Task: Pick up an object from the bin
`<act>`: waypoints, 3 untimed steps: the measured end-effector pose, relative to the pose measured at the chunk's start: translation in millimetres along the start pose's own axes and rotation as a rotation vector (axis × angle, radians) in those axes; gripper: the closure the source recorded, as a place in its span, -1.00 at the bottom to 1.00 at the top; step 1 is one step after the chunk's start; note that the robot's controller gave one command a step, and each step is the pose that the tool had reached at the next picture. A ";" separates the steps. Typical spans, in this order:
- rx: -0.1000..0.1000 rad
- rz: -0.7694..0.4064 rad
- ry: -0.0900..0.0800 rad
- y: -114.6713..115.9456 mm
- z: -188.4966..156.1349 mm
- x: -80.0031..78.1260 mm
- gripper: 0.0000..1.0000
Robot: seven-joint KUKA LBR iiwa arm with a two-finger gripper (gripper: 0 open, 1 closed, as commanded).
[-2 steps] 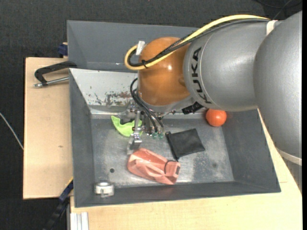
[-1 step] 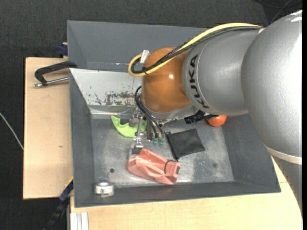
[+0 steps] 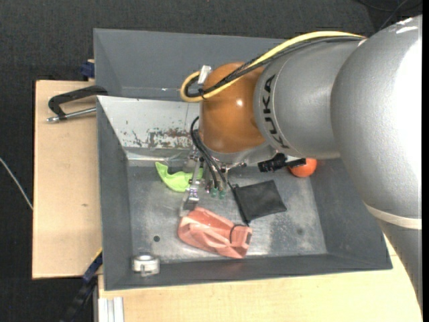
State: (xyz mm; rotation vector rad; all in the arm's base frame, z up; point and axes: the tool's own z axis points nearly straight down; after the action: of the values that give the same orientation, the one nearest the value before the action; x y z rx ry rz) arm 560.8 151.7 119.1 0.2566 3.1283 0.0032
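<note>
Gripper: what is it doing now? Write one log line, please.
gripper | low in bin | green piece beside it | pink bundle nearest | black square beside it | nothing seen held

I see my tool [image 3: 204, 190] near the far edge of a pink folded thing [image 3: 213, 233] in the bin [image 3: 134, 213]. Beyond the pink thing's left end lies a green scrap [image 3: 172, 177]. A black pad [image 3: 260, 200] sits just right of it, and an orange ball [image 3: 303, 168] lies farther off.

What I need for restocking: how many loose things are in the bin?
5: a crumpled lime-green plastic piece back left, a flat black square pad mid-right, a folded pink soft piece in front, an orange ball far right, a small round silver-white thing front left. The arm may hide more.
</note>
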 end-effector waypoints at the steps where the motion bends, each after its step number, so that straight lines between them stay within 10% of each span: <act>1: -0.003 -0.156 -0.003 -13.8 35.7 -42.5 1.00; 3: 0.001 -0.169 0.003 -2.1 -14.2 -38.2 1.00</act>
State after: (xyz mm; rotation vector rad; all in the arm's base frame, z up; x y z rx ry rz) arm 598.2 143.3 133.3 -0.0090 3.1418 0.0014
